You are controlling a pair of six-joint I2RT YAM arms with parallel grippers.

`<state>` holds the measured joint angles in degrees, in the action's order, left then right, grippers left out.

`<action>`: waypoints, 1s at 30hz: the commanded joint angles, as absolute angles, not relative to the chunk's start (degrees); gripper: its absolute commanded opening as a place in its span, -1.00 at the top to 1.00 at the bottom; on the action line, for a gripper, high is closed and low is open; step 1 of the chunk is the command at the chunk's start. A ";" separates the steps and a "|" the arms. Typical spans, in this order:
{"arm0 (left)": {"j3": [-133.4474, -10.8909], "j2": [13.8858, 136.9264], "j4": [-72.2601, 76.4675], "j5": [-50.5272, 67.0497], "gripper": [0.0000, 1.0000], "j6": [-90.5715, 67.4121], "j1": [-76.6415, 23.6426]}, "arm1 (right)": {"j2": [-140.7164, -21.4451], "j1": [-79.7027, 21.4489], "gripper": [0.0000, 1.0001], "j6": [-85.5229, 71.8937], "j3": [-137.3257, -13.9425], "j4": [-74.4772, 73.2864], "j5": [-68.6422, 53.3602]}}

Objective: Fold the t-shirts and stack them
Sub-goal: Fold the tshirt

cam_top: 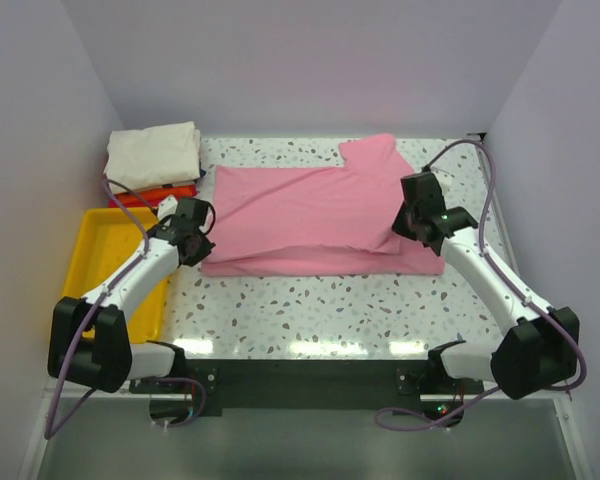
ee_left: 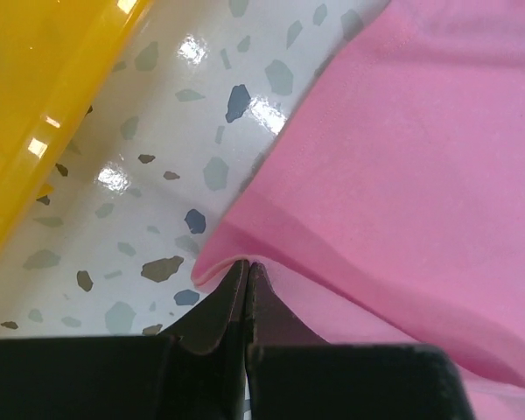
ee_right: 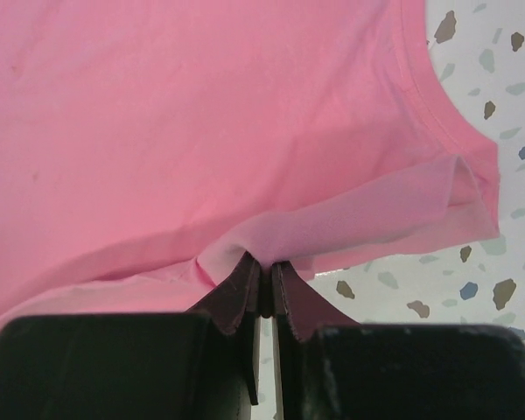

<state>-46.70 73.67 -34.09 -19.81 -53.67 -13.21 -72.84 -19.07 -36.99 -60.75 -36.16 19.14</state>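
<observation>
A light pink t-shirt (cam_top: 310,215) lies across the middle of the speckled table, its near part doubled over itself. My left gripper (cam_top: 202,238) is at the shirt's left edge. In the left wrist view its jaws (ee_left: 246,265) are pressed together on a corner of the pink cloth (ee_left: 420,131). My right gripper (cam_top: 405,222) is at the shirt's right edge, and in the right wrist view it (ee_right: 267,265) is shut on a bunched fold of the pink fabric (ee_right: 201,114). A folded cream-white t-shirt (cam_top: 152,155) tops a stack at the back left, with orange-red cloth (cam_top: 160,196) beneath it.
A yellow plastic tray (cam_top: 105,255) sits on the left of the table beside my left arm, and its rim (ee_left: 26,87) shows in the left wrist view. White walls close in the back and both sides. Bare speckled tabletop (cam_top: 310,300) runs along the near side of the shirt.
</observation>
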 commanded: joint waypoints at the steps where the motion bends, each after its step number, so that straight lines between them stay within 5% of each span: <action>1: -50.10 75.76 -31.73 -21.71 1.00 -51.86 -12.57 | -74.52 -18.20 0.93 -35.51 -64.42 -32.35 18.37; 30: -56.86 89.29 -30.94 -22.76 1.00 -51.50 -10.90 | -89.73 -14.59 0.94 -36.21 -69.52 -25.58 14.41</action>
<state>-54.22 88.47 -32.67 -20.73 -52.69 -11.62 -88.53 -14.83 -35.59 -66.65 -29.30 13.96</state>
